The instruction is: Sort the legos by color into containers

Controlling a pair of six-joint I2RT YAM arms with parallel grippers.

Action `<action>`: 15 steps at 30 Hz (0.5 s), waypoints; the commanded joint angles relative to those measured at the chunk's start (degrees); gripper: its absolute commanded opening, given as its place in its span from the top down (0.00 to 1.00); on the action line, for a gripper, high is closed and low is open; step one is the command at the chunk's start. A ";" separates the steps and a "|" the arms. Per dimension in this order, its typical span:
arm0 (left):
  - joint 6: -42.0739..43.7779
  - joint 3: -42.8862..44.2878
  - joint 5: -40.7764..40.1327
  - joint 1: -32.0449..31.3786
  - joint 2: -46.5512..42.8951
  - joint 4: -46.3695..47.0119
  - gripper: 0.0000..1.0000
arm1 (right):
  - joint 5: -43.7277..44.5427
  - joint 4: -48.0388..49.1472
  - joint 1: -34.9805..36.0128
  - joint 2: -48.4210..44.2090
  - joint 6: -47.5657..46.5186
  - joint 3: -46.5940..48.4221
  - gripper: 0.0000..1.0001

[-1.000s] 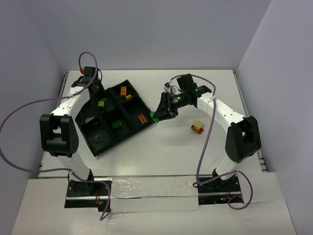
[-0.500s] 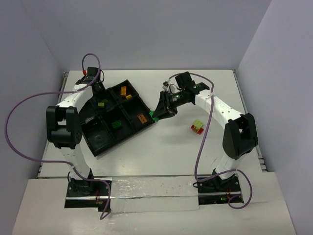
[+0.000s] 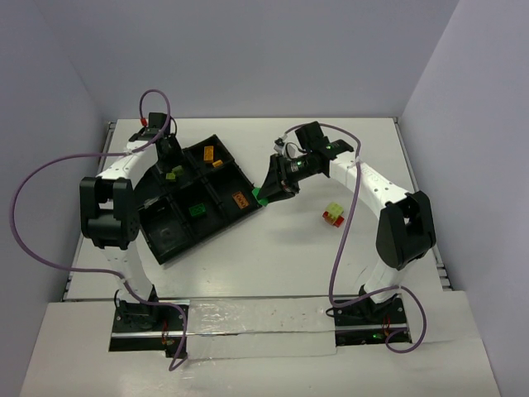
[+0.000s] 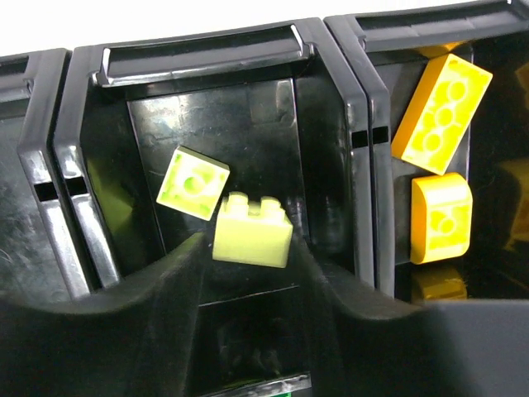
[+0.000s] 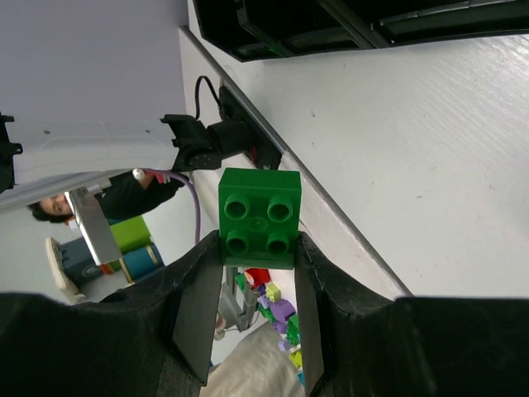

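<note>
The black tray point(image 3: 169, 231) lies tilted at the left of the table. My left gripper point(image 3: 169, 159) hangs over its back middle compartment. In the left wrist view my left gripper point(image 4: 250, 246) is letting go of a yellow-green lego point(image 4: 252, 233) at the fingertips. A second yellow-green lego point(image 4: 192, 182) lies on that compartment's floor. My right gripper point(image 3: 266, 190) is just off the tray's right corner. It is shut on a green lego point(image 5: 259, 217), which also shows in the top view point(image 3: 258, 196).
Two orange legos point(image 4: 440, 112) lie in the compartment to the right of my left gripper. Another orange lego point(image 3: 240, 199) and a green lego point(image 3: 197, 210) lie in other compartments. A yellow-green and red cluster point(image 3: 335, 213) sits on the table at the right.
My left arm's elbow has swung back and a little right, while its gripper stays over the same compartment. My right gripper with the green lego has hardly moved.
</note>
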 commanded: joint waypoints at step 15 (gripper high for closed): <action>1.73 6.35 -1.79 0.37 -17.08 -4.69 0.23 | 17.99 -2.06 16.08 12.84 3.02 25.03 0.91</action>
